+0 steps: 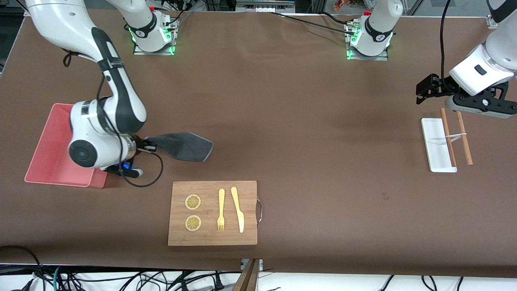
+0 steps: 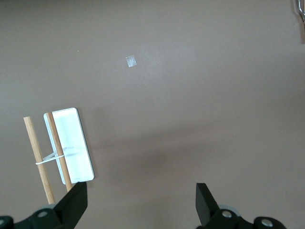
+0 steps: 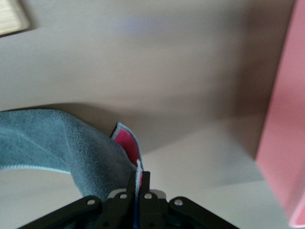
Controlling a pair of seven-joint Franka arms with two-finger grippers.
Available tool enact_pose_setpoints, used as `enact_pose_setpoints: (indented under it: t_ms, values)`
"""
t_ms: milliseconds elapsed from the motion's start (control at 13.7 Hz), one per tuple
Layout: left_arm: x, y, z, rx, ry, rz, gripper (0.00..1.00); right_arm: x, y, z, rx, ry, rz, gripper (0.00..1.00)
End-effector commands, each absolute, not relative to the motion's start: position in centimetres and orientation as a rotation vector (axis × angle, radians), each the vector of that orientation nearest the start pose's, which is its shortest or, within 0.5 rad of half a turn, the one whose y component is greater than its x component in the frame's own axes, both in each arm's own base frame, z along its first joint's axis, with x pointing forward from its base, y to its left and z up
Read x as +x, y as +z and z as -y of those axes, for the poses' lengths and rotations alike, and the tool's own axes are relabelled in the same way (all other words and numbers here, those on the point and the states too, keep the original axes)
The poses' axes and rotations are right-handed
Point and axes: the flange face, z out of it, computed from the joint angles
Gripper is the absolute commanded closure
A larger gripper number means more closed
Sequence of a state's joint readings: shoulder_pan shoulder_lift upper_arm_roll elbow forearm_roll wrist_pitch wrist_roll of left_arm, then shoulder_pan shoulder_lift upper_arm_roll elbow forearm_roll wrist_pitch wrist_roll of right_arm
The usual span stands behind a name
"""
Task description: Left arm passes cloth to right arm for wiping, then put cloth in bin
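Note:
The dark grey cloth (image 1: pixel 183 146) hangs from my right gripper (image 1: pixel 148 145), which is shut on one edge of it, just above the table beside the pink bin (image 1: pixel 52 147). In the right wrist view the cloth (image 3: pixel 57 143) trails off from the pinched fingers (image 3: pixel 138 179), and the bin's wall (image 3: pixel 286 124) stands close by. My left gripper (image 1: pixel 424 89) hovers open and empty over the left arm's end of the table, above bare tabletop next to the white tray (image 1: pixel 437 143). Its fingertips (image 2: pixel 76 198) stand wide apart.
A wooden board (image 1: pixel 213 213) with two lemon slices, a fork and a knife lies nearer the front camera than the cloth. Two wooden sticks (image 1: pixel 456 137) joined by a white band run along one side of the white tray (image 2: pixel 71 145).

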State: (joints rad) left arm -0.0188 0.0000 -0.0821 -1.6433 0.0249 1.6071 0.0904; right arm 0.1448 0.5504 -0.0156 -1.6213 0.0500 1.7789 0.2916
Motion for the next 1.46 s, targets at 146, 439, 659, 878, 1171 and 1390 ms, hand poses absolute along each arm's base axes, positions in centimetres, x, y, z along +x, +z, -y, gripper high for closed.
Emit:
enact_pose_setpoints:
  t_ms: [146,439,659,878,1171,1390]
  values:
    - [55.3,59.7,5.4,-3.111,0.06,-0.305,0.0,63.4,28.5,-1.7,-3.108,0.649,-0.087,1.0]
    - [55.3,59.7,5.4,-3.111,0.06,-0.303,0.0,63.3,38.7,-1.0,-3.148,0.61,-0.048,1.0]
    - [55.3,59.7,5.5,-3.111,0.057,-0.305,0.0,62.4,46.4,1.7,-3.132,0.64,-0.02,1.0]
    - [55.3,59.7,5.4,-3.111,0.06,-0.305,0.0,60.6,51.4,6.0,-3.184,0.602,0.018,1.0]
    - [55.3,59.7,5.4,-3.111,0.06,-0.305,0.0,58.5,52.4,14.2,-3.184,0.629,0.107,1.0]
    - [55.3,59.7,5.4,-3.111,0.06,-0.303,0.0,58.1,49.0,19.9,-3.193,0.672,0.106,1.0]
